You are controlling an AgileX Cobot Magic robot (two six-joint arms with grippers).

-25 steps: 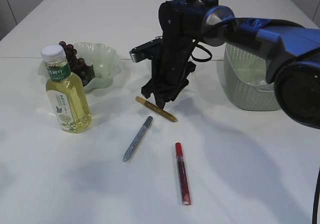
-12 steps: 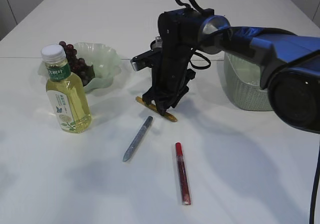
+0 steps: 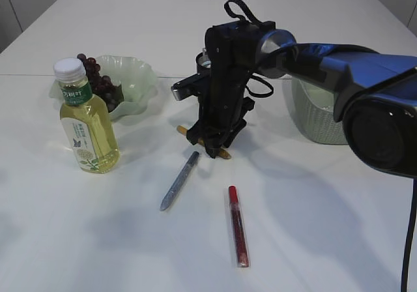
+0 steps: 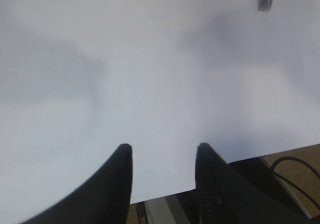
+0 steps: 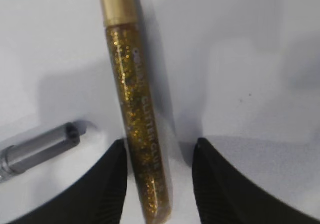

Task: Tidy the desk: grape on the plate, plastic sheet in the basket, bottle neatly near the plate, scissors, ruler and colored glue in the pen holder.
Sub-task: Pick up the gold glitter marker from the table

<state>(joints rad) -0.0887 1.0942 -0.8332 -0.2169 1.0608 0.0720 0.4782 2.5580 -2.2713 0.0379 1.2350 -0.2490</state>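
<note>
The right gripper (image 3: 210, 145) straddles the gold glue tube (image 5: 134, 119), its 2 fingers spread either side with bare table beyond the right-hand one. The silver glue tube (image 3: 180, 180) lies just beside the near finger (its cap end close in the right wrist view), narrowing that side. The red glue tube (image 3: 238, 225) lies well apart in front. Open table (image 3: 313, 227) spreads right of it. The bottle (image 3: 86, 117) and plate (image 3: 133, 83) stand left, the basket (image 3: 316, 116) right. The left gripper (image 4: 162, 156), fingers parted, hangs over bare tabletop.
</note>
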